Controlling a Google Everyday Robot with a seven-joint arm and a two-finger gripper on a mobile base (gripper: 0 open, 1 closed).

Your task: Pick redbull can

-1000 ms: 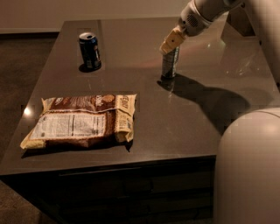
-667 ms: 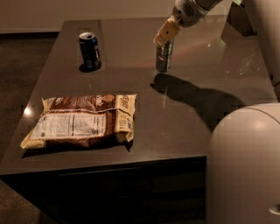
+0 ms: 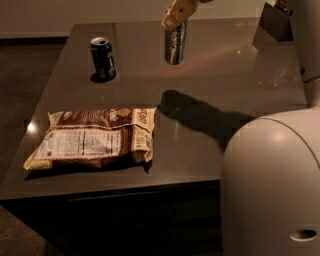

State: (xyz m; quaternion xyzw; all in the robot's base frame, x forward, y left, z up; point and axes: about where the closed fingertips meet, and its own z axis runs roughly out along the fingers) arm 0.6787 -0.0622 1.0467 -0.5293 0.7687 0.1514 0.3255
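Redbull can [image 3: 175, 46], on the tabletop [image 3: 235, 75] 1 second ago, now hangs above it, gripper [image 3: 176, 20] clamped on its top; pick looks done.

office-like room: dark counter [image 3: 235, 75], chip bag [image 3: 95, 139], gripper [image 3: 178, 14] above.
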